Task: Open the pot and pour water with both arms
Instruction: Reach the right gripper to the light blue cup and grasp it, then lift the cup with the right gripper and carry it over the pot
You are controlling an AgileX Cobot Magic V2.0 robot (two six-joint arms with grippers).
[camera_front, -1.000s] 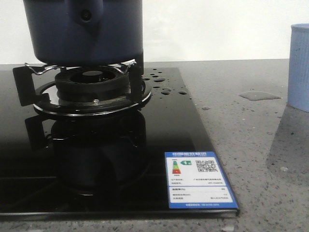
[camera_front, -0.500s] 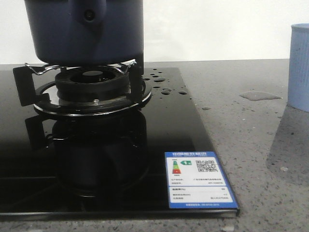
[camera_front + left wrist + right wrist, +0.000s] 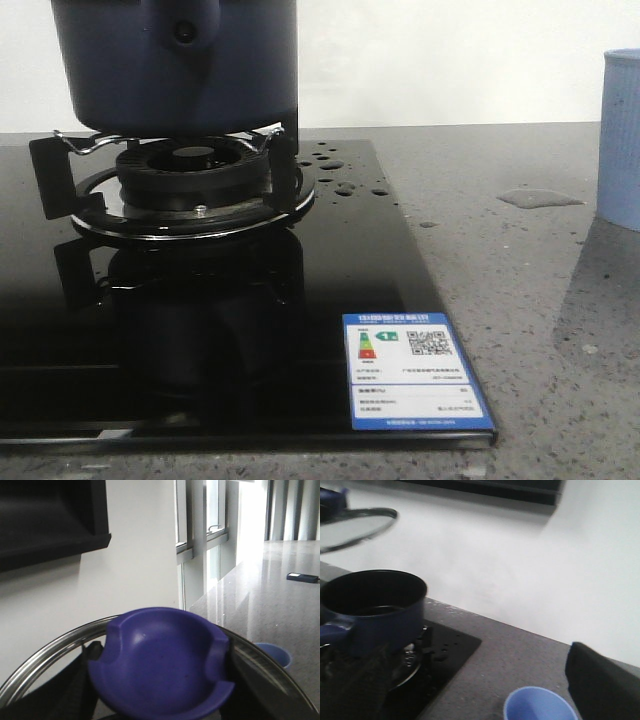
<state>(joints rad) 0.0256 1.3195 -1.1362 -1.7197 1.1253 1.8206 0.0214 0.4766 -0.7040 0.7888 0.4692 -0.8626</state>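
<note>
The dark navy pot (image 3: 175,65) stands on the gas burner (image 3: 190,180), its handle mount with the round hole facing the front camera. In the right wrist view the pot (image 3: 375,610) is open, with no lid on it. My left gripper (image 3: 162,695) is shut on the blue-purple knob (image 3: 160,665) of the glass lid, whose metal rim (image 3: 50,645) curves round it. The lid (image 3: 355,527) hangs in the air above the pot and to one side of it. My right gripper (image 3: 475,690) is open and empty, above the counter between the pot and a cup. Neither gripper shows in the front view.
A pale blue ribbed cup (image 3: 622,140) stands on the grey counter at the right; it also shows in the right wrist view (image 3: 540,705). A puddle (image 3: 538,198) lies near it, and water drops (image 3: 335,175) lie on the black glass hob (image 3: 330,290). A white wall is close behind.
Almost nothing. The whole front view has shifted a few pixels; the pot stands on the burner as before.
</note>
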